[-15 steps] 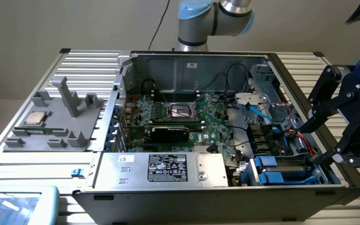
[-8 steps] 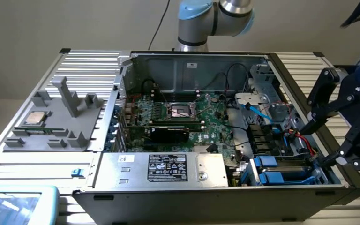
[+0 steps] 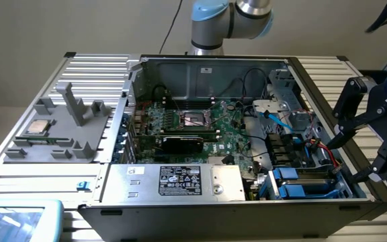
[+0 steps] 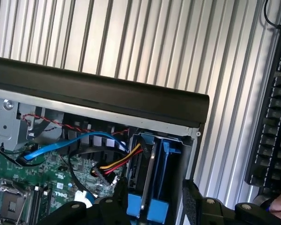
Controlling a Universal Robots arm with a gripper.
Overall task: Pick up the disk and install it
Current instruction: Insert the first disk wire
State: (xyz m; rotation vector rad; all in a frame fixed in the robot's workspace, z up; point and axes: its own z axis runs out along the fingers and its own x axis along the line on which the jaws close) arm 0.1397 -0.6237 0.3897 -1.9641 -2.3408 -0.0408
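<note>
Blue-framed grey metal: the disk (image 4: 149, 180) standing on edge in the drive bay (image 4: 172, 161) at the corner of the open computer case (image 4: 98, 91). Directly beneath the gripper (image 4: 153, 201), in line with the gap between its 2 black fingers (image 4: 113, 199). Jaws spread wide, nothing clamped between them. Touching the blue carrier or not: impossible to tell.

From the exterior view, gripper (image 3: 352, 160) hanging over the case's edge, disk (image 3: 291, 174) just below it and slightly inward, among blue carrier parts. Red, yellow and black cable bundle (image 4: 116, 163) just beside the disk, on the side of 1 finger. Blue data cable (image 4: 61, 145) farther out on that same side, draped over the green motherboard (image 4: 42, 176). Black case rim close behind the disk, ribbed aluminium table (image 4: 131, 37) beyond it. Large silver box (image 3: 173, 181) with a black sticker well apart from the gripper, across the case; grey tray (image 3: 49, 113) with a square silver chip (image 3: 39, 127) farther still.
</note>
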